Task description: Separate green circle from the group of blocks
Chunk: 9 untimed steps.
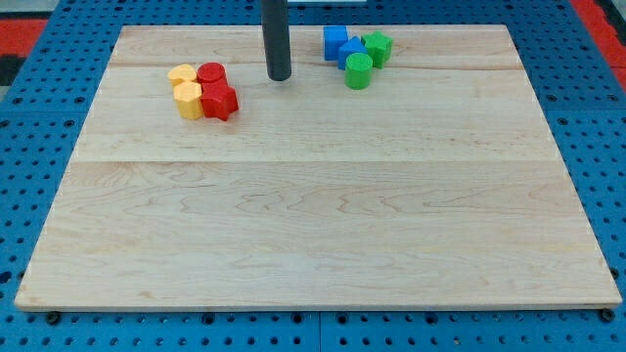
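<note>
My rod [279, 39] is a plain dark grey, nearly black, down to my tip [280, 76]. The board [313, 225] under it is pale blond wood with fine lengthwise grain and faint seam lines. Around the board I see a blue pegboard surface [39, 147] dotted with dark holes, with red patches in the frame's top corners. In the upper left sit two yellow blocks [186, 90] and two red blocks [216, 90]. In the upper right are two blue blocks [342, 45], a green circle [358, 71] and another green block [378, 47], all solid, unpatterned colours.
</note>
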### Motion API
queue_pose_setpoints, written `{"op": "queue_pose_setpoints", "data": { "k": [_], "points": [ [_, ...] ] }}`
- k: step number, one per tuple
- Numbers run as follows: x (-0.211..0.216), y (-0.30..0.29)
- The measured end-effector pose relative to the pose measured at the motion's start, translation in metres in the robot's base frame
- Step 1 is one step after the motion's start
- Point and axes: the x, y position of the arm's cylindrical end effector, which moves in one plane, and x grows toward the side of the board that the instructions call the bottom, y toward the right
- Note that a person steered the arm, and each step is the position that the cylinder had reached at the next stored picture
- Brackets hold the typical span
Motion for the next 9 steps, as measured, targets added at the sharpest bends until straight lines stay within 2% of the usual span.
{"op": "queue_pose_setpoints", "data": {
  "k": [2,4,7,8,9],
  "points": [
    [0.000,0.014],
    [-0.008,0.074],
    [-0.016,0.127],
    [-0.022,0.149],
    [-0.047,0.166]
  ]
}}
